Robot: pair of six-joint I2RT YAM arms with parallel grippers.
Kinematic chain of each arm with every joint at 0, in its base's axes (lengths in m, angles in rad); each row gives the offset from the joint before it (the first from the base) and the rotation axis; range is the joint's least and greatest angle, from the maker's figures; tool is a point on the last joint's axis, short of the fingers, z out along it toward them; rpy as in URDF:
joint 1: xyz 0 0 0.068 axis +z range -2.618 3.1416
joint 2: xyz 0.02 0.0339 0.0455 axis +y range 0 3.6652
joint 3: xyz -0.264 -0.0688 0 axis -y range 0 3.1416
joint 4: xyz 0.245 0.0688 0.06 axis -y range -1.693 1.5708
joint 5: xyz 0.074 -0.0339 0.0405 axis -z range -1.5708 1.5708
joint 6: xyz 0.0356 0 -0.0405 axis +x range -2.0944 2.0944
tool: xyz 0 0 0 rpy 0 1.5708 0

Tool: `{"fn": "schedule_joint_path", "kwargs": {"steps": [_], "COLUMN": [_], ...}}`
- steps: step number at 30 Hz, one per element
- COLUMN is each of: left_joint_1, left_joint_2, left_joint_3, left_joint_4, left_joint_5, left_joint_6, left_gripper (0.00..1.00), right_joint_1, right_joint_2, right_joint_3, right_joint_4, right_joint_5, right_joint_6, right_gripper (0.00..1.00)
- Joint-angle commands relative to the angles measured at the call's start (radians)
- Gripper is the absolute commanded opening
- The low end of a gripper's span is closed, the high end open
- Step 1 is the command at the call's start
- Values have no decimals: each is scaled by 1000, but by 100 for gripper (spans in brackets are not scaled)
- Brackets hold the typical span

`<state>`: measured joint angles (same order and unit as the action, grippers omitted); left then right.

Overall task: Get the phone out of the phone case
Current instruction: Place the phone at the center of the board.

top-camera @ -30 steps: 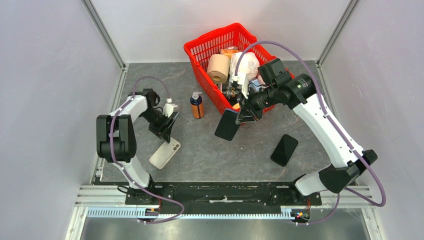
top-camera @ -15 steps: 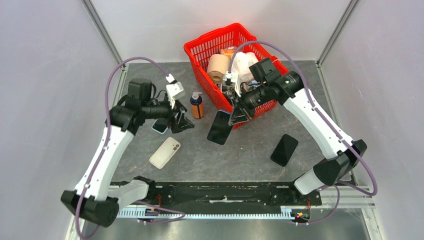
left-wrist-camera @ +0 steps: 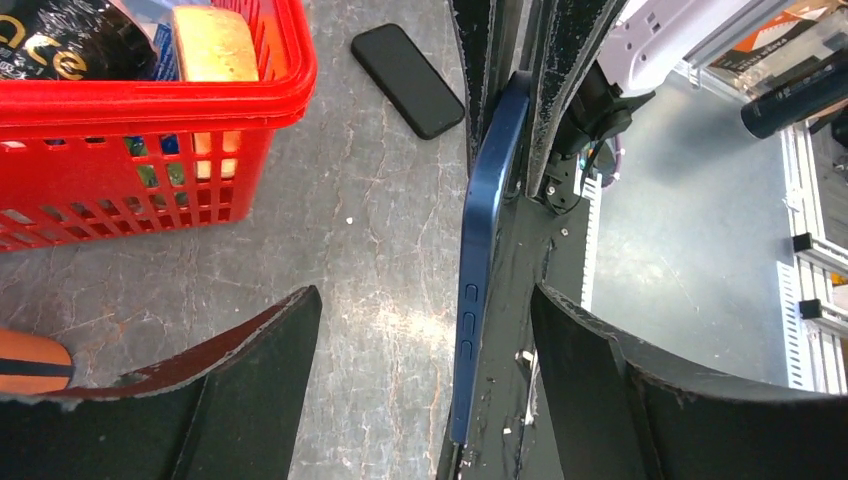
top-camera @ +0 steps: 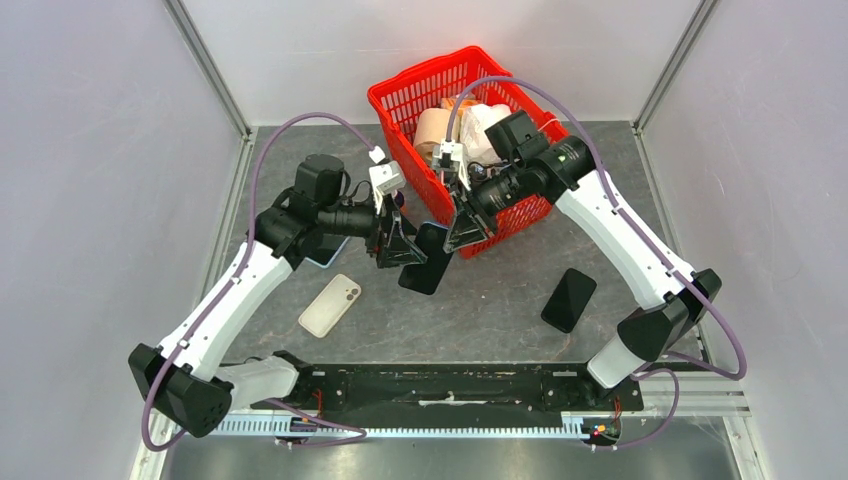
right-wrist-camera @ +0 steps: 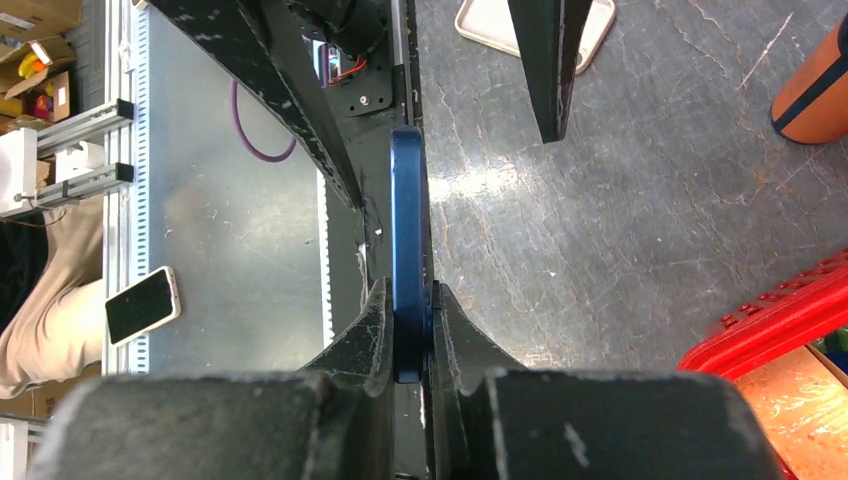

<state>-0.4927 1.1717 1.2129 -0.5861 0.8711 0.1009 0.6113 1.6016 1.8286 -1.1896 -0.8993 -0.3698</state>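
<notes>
- Left arm [top-camera: 238,292] extends from its base toward the near left corner of the red basket [top-camera: 400,95], elbow bent out to the left.
- Left gripper [top-camera: 398,248] sits just in front of the basket. Its jaws are spread wide, with the lower end of the phone [top-camera: 425,262] edge-on between them.
- Right arm [top-camera: 620,230] arches in from its base along the basket's right side, wrist angled down and left.
- Right gripper [right-wrist-camera: 410,300], just off the basket's front wall, is clamped on the phone's upper edge.

The phone [top-camera: 425,264] hangs before the basket [top-camera: 420,70] (pale phone [top-camera: 330,306] left, second phone [top-camera: 568,299] right).
</notes>
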Motion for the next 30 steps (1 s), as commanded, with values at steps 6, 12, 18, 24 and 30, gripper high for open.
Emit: {"fn": "schedule_joint_path", "kwargs": {"steps": [6, 12, 18, 24, 30], "left_joint_1": [-25, -27, -22, 0, 46], "left_joint_2": [-4, 0, -1, 23, 43], "left_joint_3": [-46, -65, -19, -24, -114], "left_joint_4": [136, 134, -129, -402, -467], "left_joint_5": [97, 131, 68, -51, -130], "left_joint_6": [-133, -143, 84, 310, 365], "left_gripper": [48, 2, 2, 2, 2], "right_joint_1": [4, 4, 3, 0, -3], "right_joint_2": [3, -14, -64, -96, -98], "right_joint_3": [51, 26, -23, -43, -41], "right_joint_4": [10, 21, 38, 43, 45], "right_joint_5": [-69, -30, 64, 115, 128], "right_joint_6": [1, 0, -2, -12, -11], "right_gripper": [0, 17, 64, 79, 83]}}
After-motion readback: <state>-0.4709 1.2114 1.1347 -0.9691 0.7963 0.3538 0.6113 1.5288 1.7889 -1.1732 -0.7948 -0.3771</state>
